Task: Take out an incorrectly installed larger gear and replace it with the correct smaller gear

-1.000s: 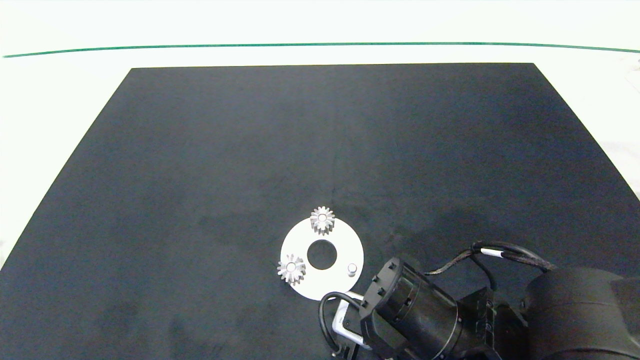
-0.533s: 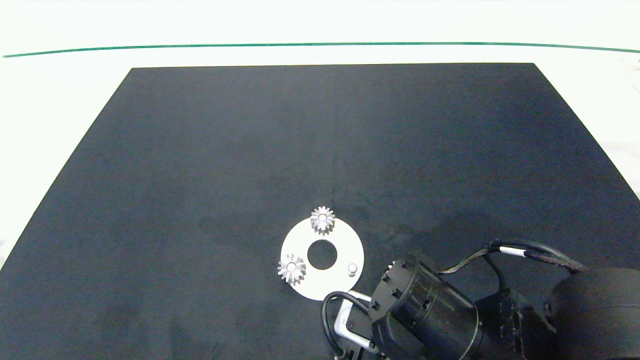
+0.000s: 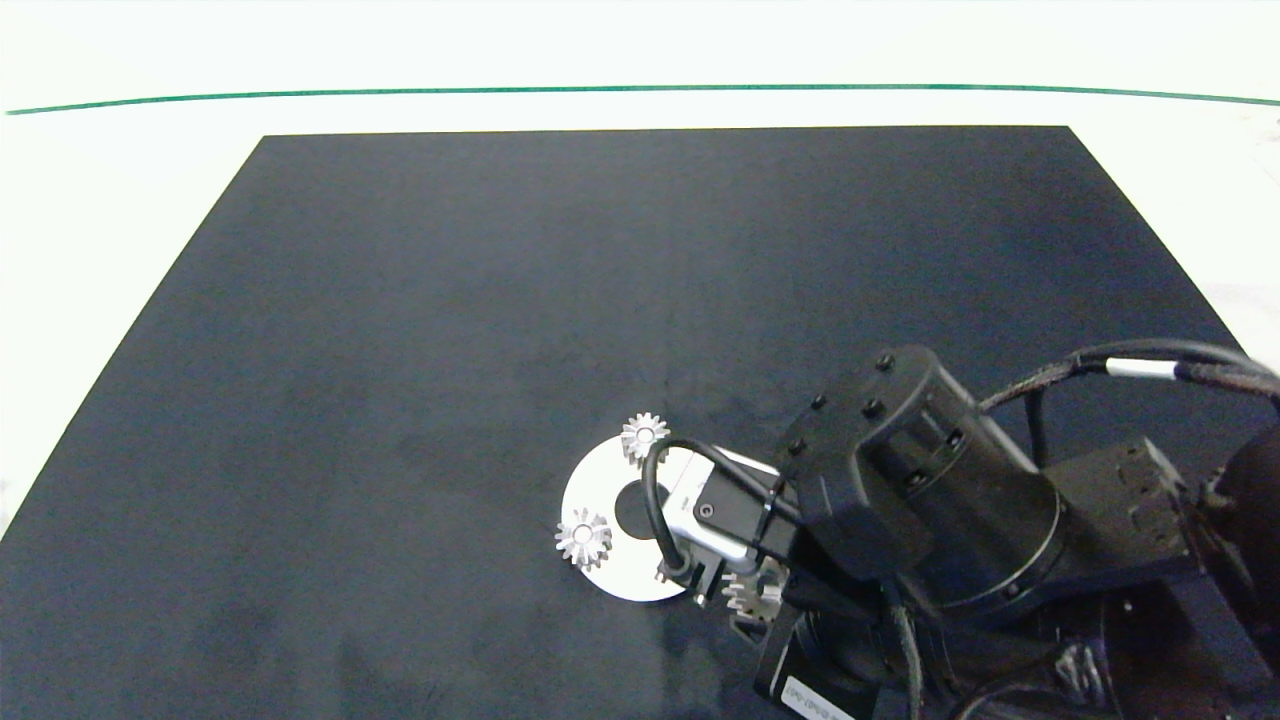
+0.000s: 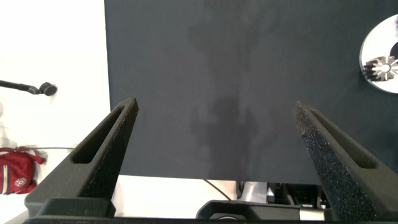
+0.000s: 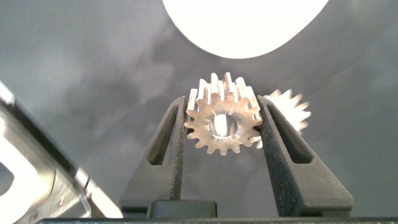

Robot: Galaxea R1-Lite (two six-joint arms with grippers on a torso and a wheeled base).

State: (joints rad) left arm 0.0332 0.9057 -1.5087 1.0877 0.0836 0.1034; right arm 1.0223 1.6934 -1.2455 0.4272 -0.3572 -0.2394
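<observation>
My right gripper [image 5: 222, 113] is shut on the smaller gear [image 5: 222, 126], a silver gear with short teeth and a round bore. It holds the gear just off the near right rim of the white ring plate [image 3: 590, 488]. In the head view this gear [image 3: 751, 593] shows below the right wrist. Just behind it on the mat lies a blurred gear with pointed teeth [image 5: 290, 107], apparently the larger gear. Two small gears sit on the plate, at the far side [image 3: 644, 436] and the left side [image 3: 583, 538]. The plate's right part is hidden by the arm.
The black mat [image 3: 500, 300] lies on a white table with a green line [image 3: 640, 88] at the back. My left gripper [image 4: 214, 115] hangs open near the mat's left edge, the plate [image 4: 380, 43] far off to its side. A red object [image 4: 15, 171] lies beyond the mat.
The right arm has swung from the near edge up and over the plate's right part, covering the bare peg seen before. The gear now shows under its wrist.
</observation>
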